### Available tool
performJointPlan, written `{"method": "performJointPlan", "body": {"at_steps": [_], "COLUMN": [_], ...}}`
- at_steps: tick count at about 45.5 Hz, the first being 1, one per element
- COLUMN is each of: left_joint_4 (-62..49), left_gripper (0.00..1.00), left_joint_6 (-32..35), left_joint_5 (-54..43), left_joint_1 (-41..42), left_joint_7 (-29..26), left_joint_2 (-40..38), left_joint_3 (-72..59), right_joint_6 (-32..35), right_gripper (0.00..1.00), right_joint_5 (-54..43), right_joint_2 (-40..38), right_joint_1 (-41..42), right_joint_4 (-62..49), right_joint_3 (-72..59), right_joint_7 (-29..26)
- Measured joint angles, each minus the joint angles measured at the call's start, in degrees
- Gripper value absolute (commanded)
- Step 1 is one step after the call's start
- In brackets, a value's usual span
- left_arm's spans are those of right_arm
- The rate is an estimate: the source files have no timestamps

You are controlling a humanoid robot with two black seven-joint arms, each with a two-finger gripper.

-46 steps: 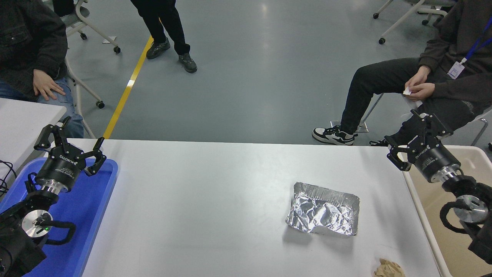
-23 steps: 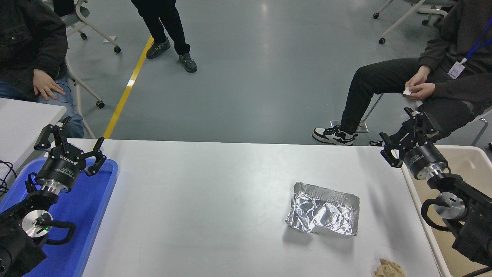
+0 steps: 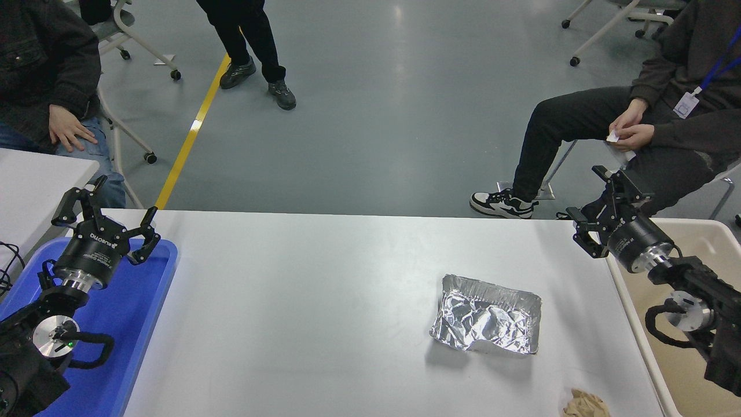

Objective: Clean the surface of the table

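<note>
The white table surface (image 3: pixel 324 301) fills the middle of the head view. On its right half lies a crumpled silver foil tray (image 3: pixel 486 315). A crumpled brown paper ball (image 3: pixel 586 403) sits at the table's near right edge. My right gripper (image 3: pixel 596 205) hovers open and empty over the table's far right corner, up and right of the foil tray. My left gripper (image 3: pixel 107 211) is parked open and empty above the blue tray (image 3: pixel 136 301) at the left.
A beige plastic bin (image 3: pixel 703 243) stands against the table's right edge, under my right arm. A smaller white table (image 3: pixel 29 185) is at the far left. People sit beyond the table at the top left and top right; another stands at the top.
My right gripper has moved left and slightly away from me, from over the bin's edge towards the table's far right corner, staying open. The left arm has not moved.
</note>
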Motion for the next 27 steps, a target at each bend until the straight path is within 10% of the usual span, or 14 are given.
{"method": "performJointPlan", "body": {"at_steps": [27], "left_joint_4": [0.0], "left_gripper": [1.0], "left_joint_6": [0.0], "left_joint_5": [0.0], "left_joint_1": [0.0], "left_joint_7": [0.0], "left_joint_2": [0.0], "left_joint_3": [0.0], "right_joint_6": [-6.2], "right_gripper": [1.0], "right_joint_5": [-21.7], "right_joint_2": [-9.6], "right_joint_1": [9.5], "right_joint_4": [18.7], "right_joint_3": [-15.4], "right_joint_7": [-13.2]}}
